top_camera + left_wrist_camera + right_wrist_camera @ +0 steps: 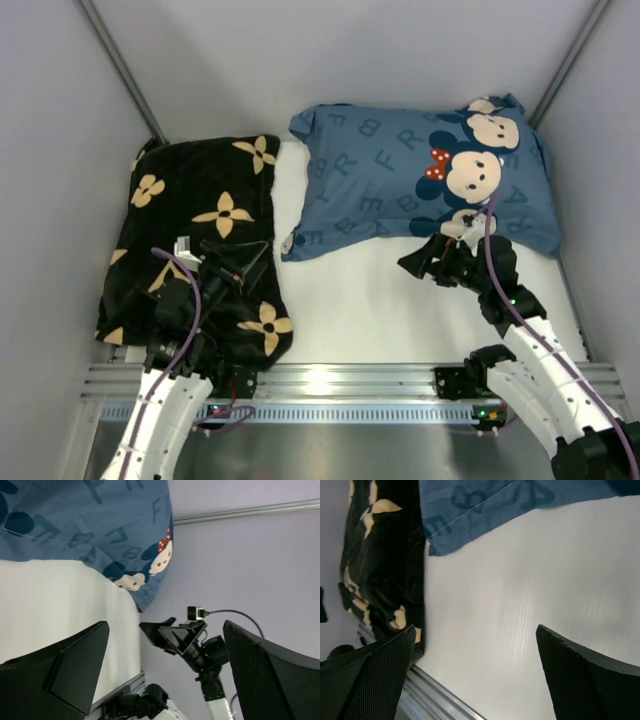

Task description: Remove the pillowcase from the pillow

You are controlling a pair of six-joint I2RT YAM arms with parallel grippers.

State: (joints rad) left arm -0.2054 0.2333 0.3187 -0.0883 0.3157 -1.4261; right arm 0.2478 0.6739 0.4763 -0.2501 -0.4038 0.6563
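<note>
The black pillowcase (200, 240) with tan flower motifs lies flat at the left of the white table. It also shows at the left of the right wrist view (380, 555). The cream pillow is hidden; I cannot see it. My left gripper (245, 262) hovers over the pillowcase's right part, open and empty. Its view (166, 628) looks across the table, not at the pillowcase. My right gripper (420, 258) is open and empty over bare table (476, 630), well to the right of the pillowcase.
A blue pillow (430, 180) with letters and cartoon mice lies at the back right, just beyond my right gripper, and shows in both wrist views (75, 520) (470, 500). A metal rail (330, 380) runs along the near edge. Grey walls enclose the table.
</note>
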